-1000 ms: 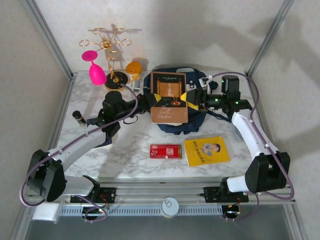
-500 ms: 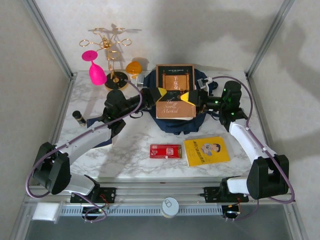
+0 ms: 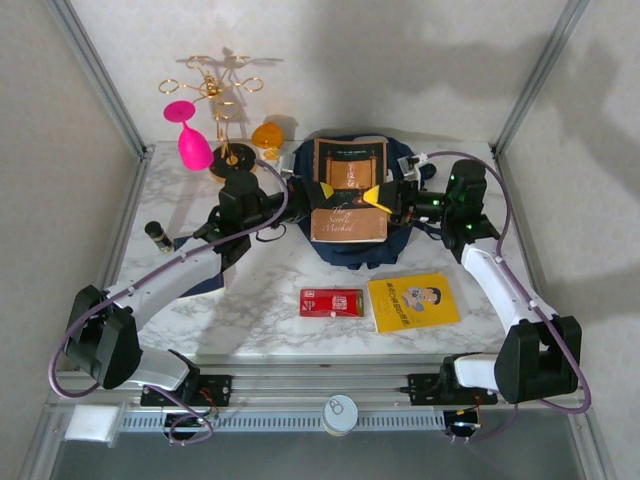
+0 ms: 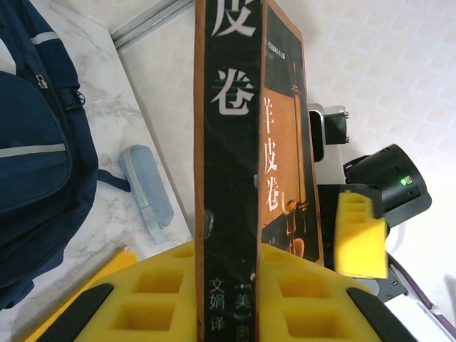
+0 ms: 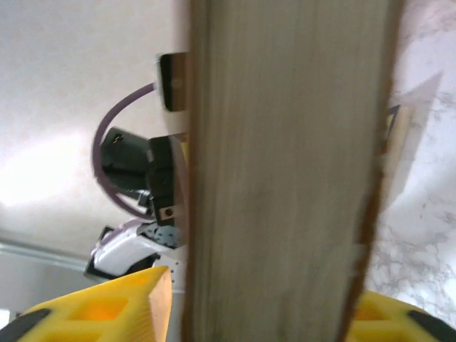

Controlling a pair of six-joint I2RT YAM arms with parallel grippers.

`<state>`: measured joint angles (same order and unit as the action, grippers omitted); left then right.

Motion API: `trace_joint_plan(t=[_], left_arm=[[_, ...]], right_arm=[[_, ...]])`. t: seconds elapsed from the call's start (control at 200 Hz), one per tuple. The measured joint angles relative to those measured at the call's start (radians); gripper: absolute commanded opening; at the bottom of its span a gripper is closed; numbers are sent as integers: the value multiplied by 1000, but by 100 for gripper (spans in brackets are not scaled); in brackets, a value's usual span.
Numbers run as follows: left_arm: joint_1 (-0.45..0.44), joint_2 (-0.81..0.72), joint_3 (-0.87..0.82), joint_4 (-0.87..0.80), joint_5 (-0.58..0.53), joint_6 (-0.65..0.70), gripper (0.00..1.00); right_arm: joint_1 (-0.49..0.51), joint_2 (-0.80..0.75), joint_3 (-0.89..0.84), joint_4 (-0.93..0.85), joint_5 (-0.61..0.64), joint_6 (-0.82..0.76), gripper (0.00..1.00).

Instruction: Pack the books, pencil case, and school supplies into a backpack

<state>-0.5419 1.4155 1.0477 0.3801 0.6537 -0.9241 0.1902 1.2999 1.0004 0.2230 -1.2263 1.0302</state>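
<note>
Two grippers are at the brown book (image 3: 349, 200) above the backpack (image 3: 301, 160). Compared with a second ago, the book has tipped a little more upright, so its cover looks shorter from the top view. The left gripper (image 3: 322, 190) has come in closer to the backpack's left side. Its jaws are clamped on the book's spine edge, which the left wrist view shows pinched between them. The right gripper (image 3: 377, 196), over the backpack's right half, has its jaws open around the opposite page edge. The yellow book (image 3: 413, 301) lies flat on the worktop (image 3: 260, 290) in front of the backpack, toward its right. The red box (image 3: 332, 302) lies in front of the backpack's middle, near the yellow book but apart; neither has moved. The pencil case (image 4: 146, 192) lies on the worktop just beside the backpack. A black cylinder (image 3: 157, 233) stands well apart on the backpack's left.
</note>
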Motion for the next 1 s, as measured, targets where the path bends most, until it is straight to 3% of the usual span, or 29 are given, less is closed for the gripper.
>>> trace_joint_plan(t=[0.175, 0.215, 0.29, 0.345, 0.536, 0.666, 0.791, 1.001], left_arm=[[0, 0, 12, -57, -26, 40, 0], [-1, 1, 14, -73, -30, 47, 9], [-6, 11, 23, -98, -30, 69, 38], [-8, 20, 37, -133, -37, 96, 46], [-11, 41, 117, -328, -119, 322, 52], [-53, 151, 239, -464, -148, 551, 55], [-126, 296, 346, -584, -176, 745, 57], [-190, 552, 553, -763, -191, 949, 59]], right_arm=[[-6, 37, 50, -203, 35, -145, 0], [-7, 42, 53, -233, 40, -171, 0], [-16, 46, 56, -286, 45, -211, 0], [-39, 46, 65, -341, 60, -247, 0], [-245, 45, 93, -548, 252, -361, 0], [-359, 26, 63, -589, 383, -373, 0], [-418, 3, 11, -591, 426, -371, 0], [-489, 1, -34, -591, 457, -365, 0]])
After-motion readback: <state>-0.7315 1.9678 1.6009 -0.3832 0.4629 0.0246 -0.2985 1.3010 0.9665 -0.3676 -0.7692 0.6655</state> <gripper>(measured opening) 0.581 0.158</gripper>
